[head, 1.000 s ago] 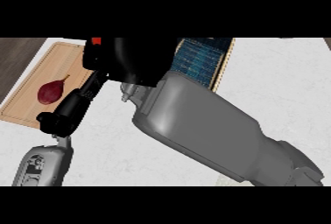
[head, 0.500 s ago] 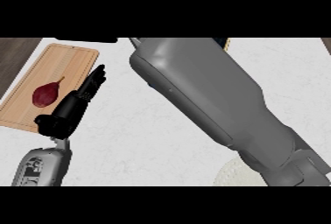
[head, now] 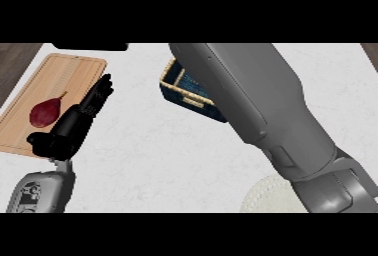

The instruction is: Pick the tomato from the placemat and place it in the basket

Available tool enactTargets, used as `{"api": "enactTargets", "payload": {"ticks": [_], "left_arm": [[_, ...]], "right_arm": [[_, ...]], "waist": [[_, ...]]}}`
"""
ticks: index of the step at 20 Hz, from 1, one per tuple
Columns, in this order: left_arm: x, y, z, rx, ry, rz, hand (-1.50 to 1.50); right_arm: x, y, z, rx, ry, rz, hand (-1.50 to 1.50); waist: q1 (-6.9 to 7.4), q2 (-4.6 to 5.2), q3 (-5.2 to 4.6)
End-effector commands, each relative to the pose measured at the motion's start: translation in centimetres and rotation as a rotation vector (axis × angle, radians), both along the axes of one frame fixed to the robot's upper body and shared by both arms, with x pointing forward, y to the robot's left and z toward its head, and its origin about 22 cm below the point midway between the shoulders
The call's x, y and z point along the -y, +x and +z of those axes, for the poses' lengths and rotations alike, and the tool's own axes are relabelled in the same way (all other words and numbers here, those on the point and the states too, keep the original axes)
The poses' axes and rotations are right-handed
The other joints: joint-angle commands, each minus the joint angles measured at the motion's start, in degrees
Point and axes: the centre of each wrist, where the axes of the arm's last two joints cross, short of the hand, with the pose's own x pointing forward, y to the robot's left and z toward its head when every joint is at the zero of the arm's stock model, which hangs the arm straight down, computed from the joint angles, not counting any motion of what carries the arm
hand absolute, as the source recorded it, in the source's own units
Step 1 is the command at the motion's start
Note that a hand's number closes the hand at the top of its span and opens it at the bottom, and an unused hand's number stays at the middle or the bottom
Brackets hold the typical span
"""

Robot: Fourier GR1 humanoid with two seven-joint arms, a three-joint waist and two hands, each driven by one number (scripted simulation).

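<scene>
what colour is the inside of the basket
Dark blue inside the basket, with a pale woven rim; head view.

Wooden cutting board (head: 74,70) bearing a dark red, pear-shaped item (head: 46,112).

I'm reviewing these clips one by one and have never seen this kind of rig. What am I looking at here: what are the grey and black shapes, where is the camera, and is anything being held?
The camera sits at the robot's head and looks steeply down at a pale counter. The grey shapes are its two forearms, coming in from the lower edge. The left hand is black, its fingers straight, lying by the right edge of a wooden cutting board; it holds nothing. On that board lies a dark red item with a thin stem, which looks like a pear. The big right forearm crosses the picture and partly hides a blue-lined basket. The right hand is out of view, so I cannot tell what it does. A pale round mat shows at the lower right.
</scene>
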Motion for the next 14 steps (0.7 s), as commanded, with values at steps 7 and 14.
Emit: {"api": "enactTargets", "payload": {"ticks": [7,14], "left_arm": [[0.0,0.2,-0.3,-0.009,0.003,0.026,0.00],[-0.5,-0.3,1.6,0.004,-0.010,0.009,0.00]], "right_arm": [[2.5,3.0,-6.5,0.007,0.072,-0.099,1.50],[5.5,4.4,-8.9,0.104,0.028,-0.171,1.50]], "waist": [[-0.89,0.00,0.04],[-0.82,-0.07,0.09]]}}
